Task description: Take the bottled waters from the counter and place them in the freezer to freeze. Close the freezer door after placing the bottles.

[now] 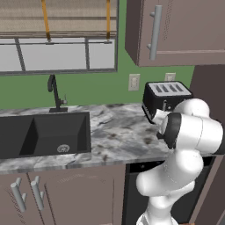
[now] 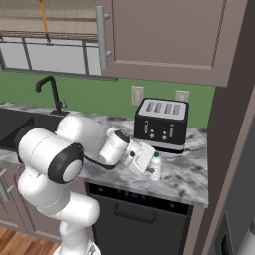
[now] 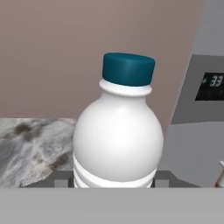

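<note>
Marbled grey counter (image 1: 118,132) with black sink (image 1: 44,134), toaster (image 2: 162,124), green wall (image 1: 96,88).

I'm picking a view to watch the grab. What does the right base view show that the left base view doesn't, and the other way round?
Right base view: the hand closed on a water bottle, upright on the counter by the toaster.
Left base view: the black sink basin.
Both: toaster, faucet, counter, wall outlets, arm.
</note>
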